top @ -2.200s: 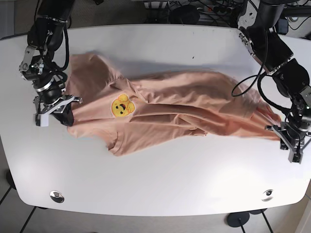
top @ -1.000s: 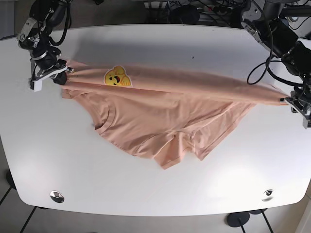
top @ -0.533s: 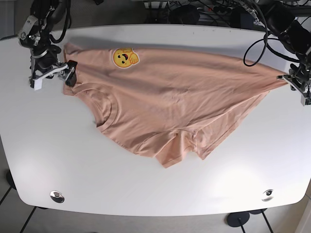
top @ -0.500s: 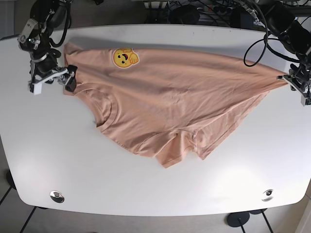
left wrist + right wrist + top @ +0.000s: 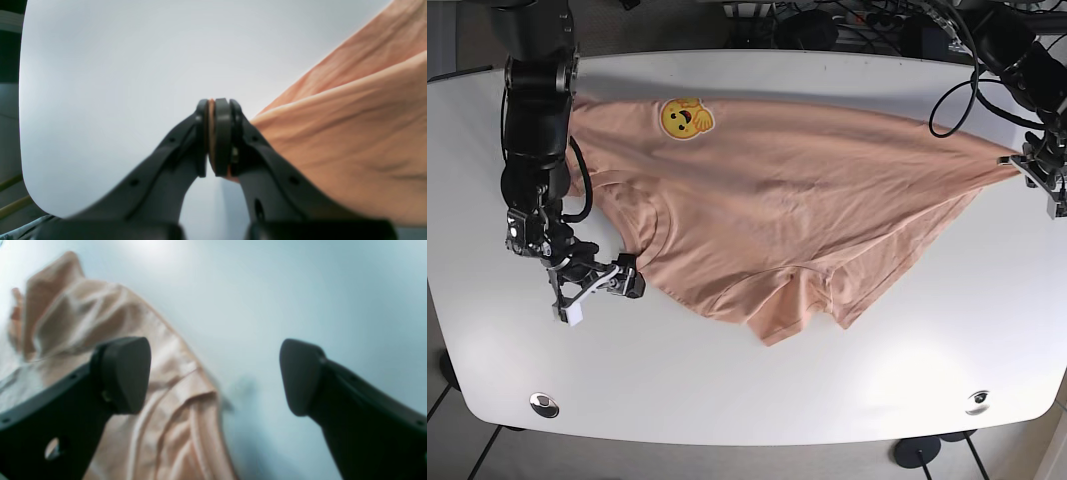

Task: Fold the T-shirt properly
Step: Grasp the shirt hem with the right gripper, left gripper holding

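Peach T-shirt [image 5: 797, 200] spread across white tabletop [image 5: 757, 390], smiley patch [image 5: 685, 118] near far edge. Left tool [image 5: 215, 140] pinched together on shirt corner at tabletop's edge. Right tool [image 5: 213, 376] spread apart, holding nothing, low over tabletop just beside shirt's collar [image 5: 649, 232].

Your base view looks straight down on the whole table [image 5: 757, 390]. Each wrist view sits close behind its own fingers, sharing only shirt [image 5: 807, 190] edge and tabletop.
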